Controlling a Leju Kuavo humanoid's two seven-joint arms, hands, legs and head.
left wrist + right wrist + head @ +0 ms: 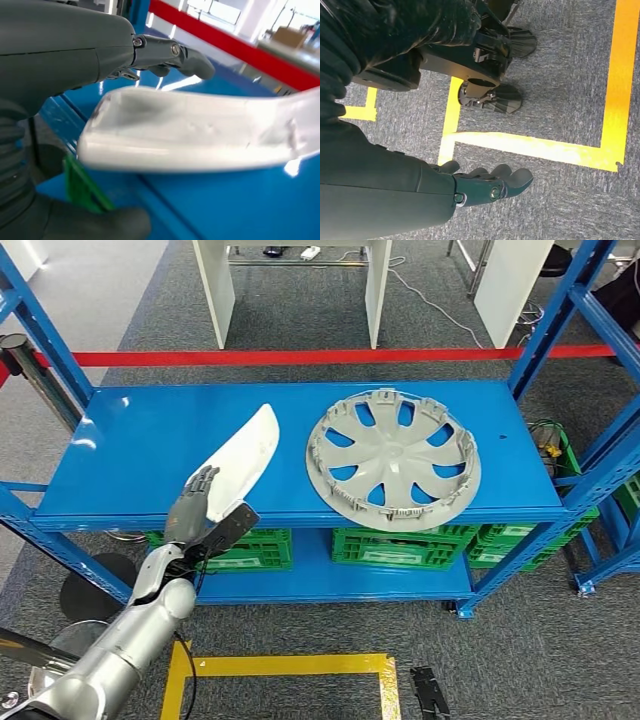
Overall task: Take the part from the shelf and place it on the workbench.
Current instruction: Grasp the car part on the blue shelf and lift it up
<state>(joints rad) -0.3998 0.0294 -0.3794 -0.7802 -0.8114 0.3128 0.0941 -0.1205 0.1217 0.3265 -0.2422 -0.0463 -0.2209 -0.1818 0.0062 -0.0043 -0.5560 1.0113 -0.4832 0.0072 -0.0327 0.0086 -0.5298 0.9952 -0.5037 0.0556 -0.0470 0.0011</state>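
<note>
Shelf (136, 455) status: white part (240, 460) and grey wheel cover (392, 455) on top deck.
Left hand (192, 508) fingers (188, 57) spread around part's near end, contact not discernible. Right hand (486, 182) hangs empty, fingers loosely extended. Green crates (385, 545) occupy lower deck; contents not visible.

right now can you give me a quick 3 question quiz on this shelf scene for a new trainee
1. True or false: the grey wheel cover lies flat on the blue shelf.
2. Multiple choice: the left hand is at which thing? A) the wheel cover B) the white curved part C) a green crate
3. Fill in: the right hand hangs over grey carpet marked with ____ tape.

Key
1. True.
2. B; the left wrist view shows fingers above the part and the thumb below it, though contact is not clear.
3. Yellow.
</note>
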